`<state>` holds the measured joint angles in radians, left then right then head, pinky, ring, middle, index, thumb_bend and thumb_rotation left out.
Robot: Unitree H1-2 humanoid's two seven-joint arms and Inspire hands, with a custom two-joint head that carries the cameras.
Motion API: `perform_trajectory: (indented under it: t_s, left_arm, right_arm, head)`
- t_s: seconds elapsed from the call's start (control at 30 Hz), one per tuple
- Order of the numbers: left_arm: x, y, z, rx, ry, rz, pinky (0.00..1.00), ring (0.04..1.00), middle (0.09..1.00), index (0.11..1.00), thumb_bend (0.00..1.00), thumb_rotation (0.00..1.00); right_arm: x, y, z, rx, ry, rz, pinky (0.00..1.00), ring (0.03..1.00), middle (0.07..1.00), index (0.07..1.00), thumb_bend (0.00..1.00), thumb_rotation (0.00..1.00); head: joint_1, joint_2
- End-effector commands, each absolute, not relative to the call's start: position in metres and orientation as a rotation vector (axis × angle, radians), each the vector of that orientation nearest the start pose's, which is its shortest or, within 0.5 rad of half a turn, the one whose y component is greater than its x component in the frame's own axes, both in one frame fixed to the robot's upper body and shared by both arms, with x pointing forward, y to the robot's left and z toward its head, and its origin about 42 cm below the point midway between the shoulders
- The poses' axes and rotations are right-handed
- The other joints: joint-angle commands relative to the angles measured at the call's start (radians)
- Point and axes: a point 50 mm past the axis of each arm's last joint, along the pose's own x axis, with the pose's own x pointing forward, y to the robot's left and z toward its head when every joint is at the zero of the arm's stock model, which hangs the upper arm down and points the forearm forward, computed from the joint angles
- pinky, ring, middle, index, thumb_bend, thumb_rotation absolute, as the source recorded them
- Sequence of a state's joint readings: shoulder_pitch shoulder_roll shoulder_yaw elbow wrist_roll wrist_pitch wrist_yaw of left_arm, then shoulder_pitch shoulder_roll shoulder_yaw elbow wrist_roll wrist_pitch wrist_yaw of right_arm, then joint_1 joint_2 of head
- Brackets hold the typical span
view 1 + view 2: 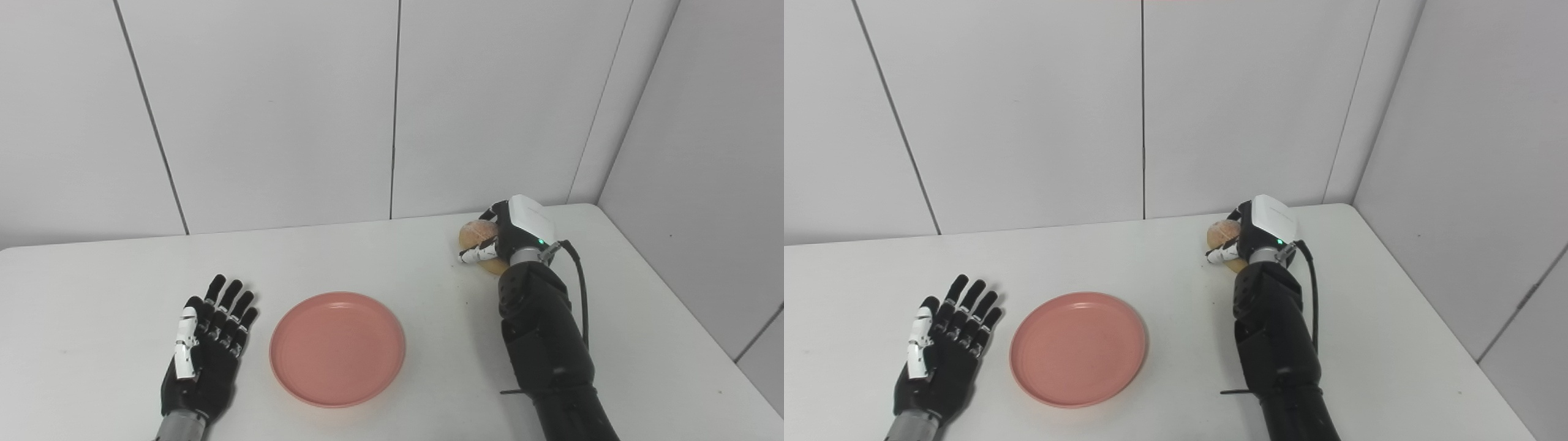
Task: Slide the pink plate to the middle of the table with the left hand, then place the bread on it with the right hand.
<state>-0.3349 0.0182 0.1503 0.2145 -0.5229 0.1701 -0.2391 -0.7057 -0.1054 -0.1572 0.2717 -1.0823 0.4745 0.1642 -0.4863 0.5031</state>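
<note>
Right hand (pixel 511 236) grips bread (pixel 476 233); left hand (pixel 944 349) lies spread open beside pink plate (pixel 1078 348); views match.

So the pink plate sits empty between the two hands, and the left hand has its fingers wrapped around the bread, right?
Not quite: the right hand is the one wrapped around the bread, as the left eye view shows. The left hand lies open, apart from the pink plate, which does sit empty between the two hands.

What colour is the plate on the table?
The plate is pink, plainest in the left eye view.
</note>
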Motion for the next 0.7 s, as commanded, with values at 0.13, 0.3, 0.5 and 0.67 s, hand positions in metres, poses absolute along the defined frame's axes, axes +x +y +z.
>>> perform_trajectory:
  t_s: [0.13,0.3,0.5,0.67]
  left_arm:
    - [0.373,0.21,0.11,-0.515,0.084,-0.205,1.0,0.957,0.961,0.965,0.32,1.0]
    - [0.37,0.204,0.109,-0.516,0.079,-0.203,0.99,0.951,0.955,0.954,0.33,1.0]
    - [0.367,0.198,0.108,-0.502,0.077,-0.199,0.98,0.95,0.954,0.952,0.34,1.0]
    - [0.365,0.192,0.109,-0.489,0.083,-0.189,0.97,0.938,0.941,0.939,0.35,1.0]
  right_arm:
    - [0.468,-0.236,0.313,-1.029,-0.019,-0.368,0.26,0.349,0.427,0.53,0.52,0.0]
    - [0.459,-0.222,0.323,-1.029,-0.075,-0.343,0.27,0.355,0.43,0.526,0.52,0.0]
    - [0.449,-0.202,0.329,-1.029,-0.144,-0.285,0.26,0.354,0.416,0.525,0.52,0.0]
    - [0.442,-0.184,0.33,-1.017,-0.187,-0.234,0.26,0.347,0.417,0.524,0.52,0.0]
  head:
    - [0.035,0.004]
    - [0.069,0.004]
    - [0.109,0.004]
    - [0.14,0.003]
